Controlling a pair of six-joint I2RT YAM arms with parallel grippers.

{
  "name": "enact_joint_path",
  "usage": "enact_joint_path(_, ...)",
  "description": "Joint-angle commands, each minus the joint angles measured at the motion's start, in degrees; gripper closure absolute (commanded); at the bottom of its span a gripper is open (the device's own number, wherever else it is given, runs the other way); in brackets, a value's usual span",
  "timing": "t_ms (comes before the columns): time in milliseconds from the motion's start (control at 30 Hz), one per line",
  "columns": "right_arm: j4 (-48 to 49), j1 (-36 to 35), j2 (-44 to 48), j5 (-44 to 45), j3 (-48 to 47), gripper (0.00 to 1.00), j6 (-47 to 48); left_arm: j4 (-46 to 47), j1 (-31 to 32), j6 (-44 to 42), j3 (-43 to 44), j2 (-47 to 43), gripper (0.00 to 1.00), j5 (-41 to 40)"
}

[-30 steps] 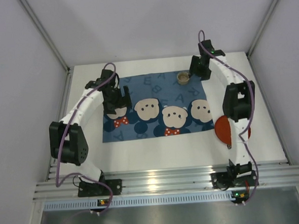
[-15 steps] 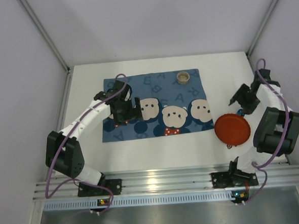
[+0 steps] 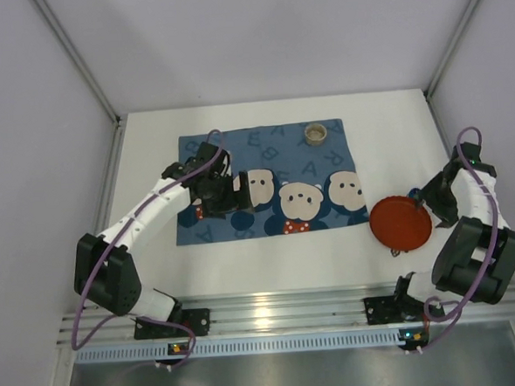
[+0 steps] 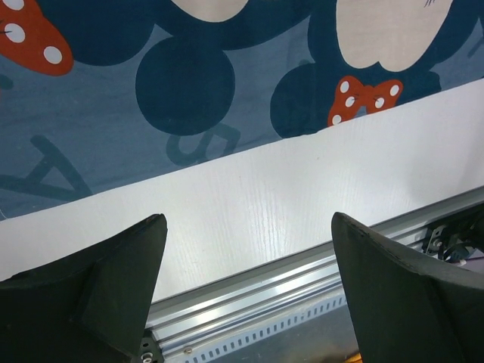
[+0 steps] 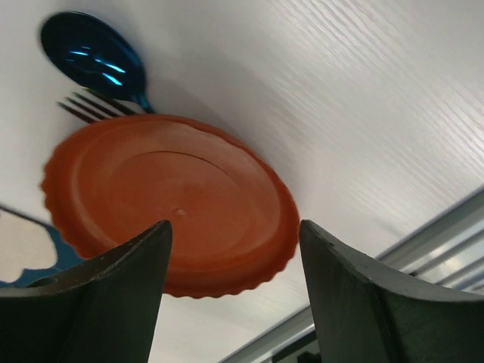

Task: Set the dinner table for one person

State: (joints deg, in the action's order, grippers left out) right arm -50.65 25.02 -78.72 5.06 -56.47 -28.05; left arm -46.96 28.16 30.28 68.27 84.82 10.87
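Dinner table (image 3: 270, 262) beneath left hand (image 4: 248, 227) and right hand (image 5: 234, 227), both spread, both empty.

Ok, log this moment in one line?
left pincer: open, empty, over mat | right pincer: open, empty, above red plate | spoon, fork: at plate's rim | cup: on mat

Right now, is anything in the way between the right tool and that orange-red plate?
Nothing visible. The open right tool faces the plate directly; a blue spoon and fork only poke out beyond its rim.
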Motion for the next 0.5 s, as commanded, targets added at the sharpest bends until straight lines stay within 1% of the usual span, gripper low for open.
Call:
enact_joint_path(0, -2.4, 2.2, 3.4, 5.1, 1.8, 0.31, 1.8, -0.4, 0.3, -1.6, -2.0, -2.6, 0.05, 0.7)
enact_joint_path(167, -1.8, 4.7, 2.8, 5.8, 3.6, 0.32, 3.4, 0.9, 1.0, 0.4, -3.6, -3.0, 0.05, 0.6)
enact_joint_path(333, 1.3, 4.7, 0.4, 3.4, 5.0, 0.33, 3.0, -0.1, 2.5, 1.4, -1.7, -2.6, 0.05, -1.1)
enact_joint_path(467, 4.9, 5.4, -3.2, 0.0, 6.7, 0.37, 2.5, -2.7, 3.2, 0.9, 0.1, -2.0, 0.06, -2.5)
